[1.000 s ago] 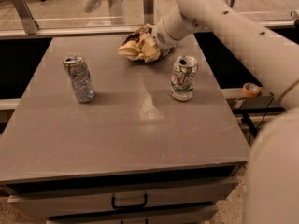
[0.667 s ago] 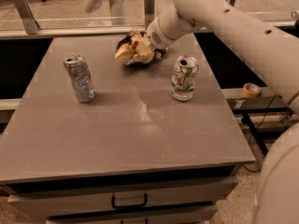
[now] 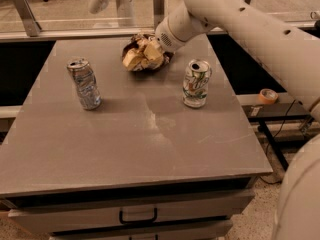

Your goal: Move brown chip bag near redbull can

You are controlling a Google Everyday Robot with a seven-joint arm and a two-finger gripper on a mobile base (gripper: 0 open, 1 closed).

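Observation:
The brown chip bag [image 3: 141, 54] is crumpled, brown and cream-tan, at the back middle of the grey table [image 3: 125, 139]. My gripper [image 3: 159, 50] is at the bag's right side, at the end of the white arm reaching in from the upper right, and it holds the bag. The redbull can [image 3: 85, 83], slim, dented, silver with bluish patches, stands upright at the left of the table, well left of and nearer than the bag.
A wider white-and-green can [image 3: 195, 83] stands upright right of centre, just below the arm. A drawer handle [image 3: 137, 216] shows under the front edge. A tape roll [image 3: 268, 95] lies off the table's right side. A glass rail runs behind the table.
The arm has carried the chip bag leftward along the back of the table, toward the redbull can's side. Both cans have stayed put.

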